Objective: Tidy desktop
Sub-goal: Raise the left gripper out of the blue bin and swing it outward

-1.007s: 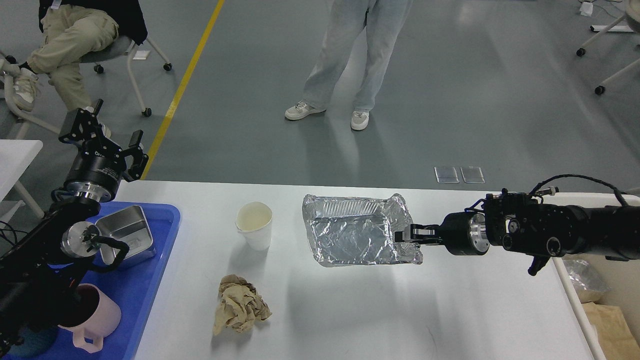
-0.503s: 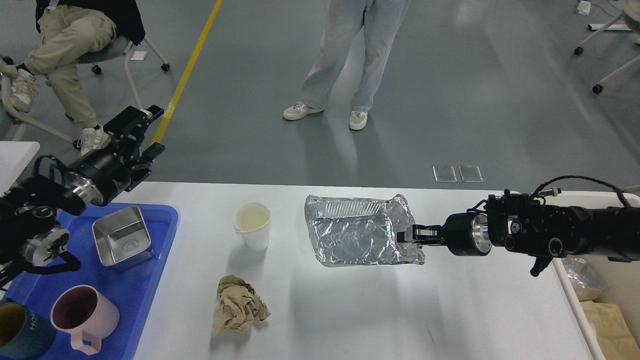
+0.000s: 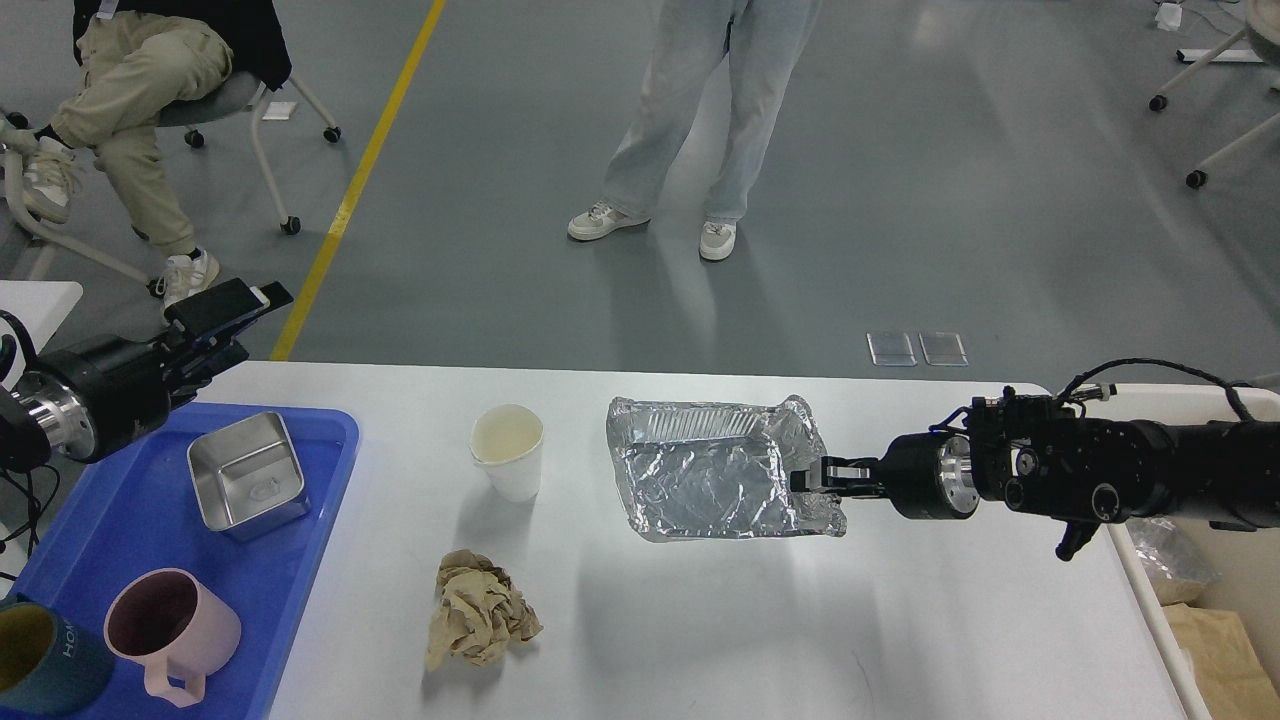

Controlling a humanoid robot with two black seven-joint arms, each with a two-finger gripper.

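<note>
The white desktop (image 3: 720, 630) carries a white paper cup (image 3: 508, 452) and a crumpled brown paper wad (image 3: 478, 622). My right gripper (image 3: 812, 478) comes in from the right and is shut on the right rim of a crumpled foil tray (image 3: 715, 482). It holds the tray near the desktop's middle, with a shadow under it. My left gripper (image 3: 228, 306) hangs beyond the desktop's far left corner, above the blue tray (image 3: 290, 590). It is seen side-on, so its fingers cannot be told apart.
The blue tray holds a steel box (image 3: 245, 473), a pink mug (image 3: 170, 632) and a teal mug (image 3: 45, 670). A cream-white bin (image 3: 1150, 610) stands at the table's right edge. One person stands (image 3: 700, 120) and another sits (image 3: 130, 90) beyond the table.
My left arm has swung to the left, uncovering the blue tray and its mugs. My right gripper and the foil tray have barely moved.
</note>
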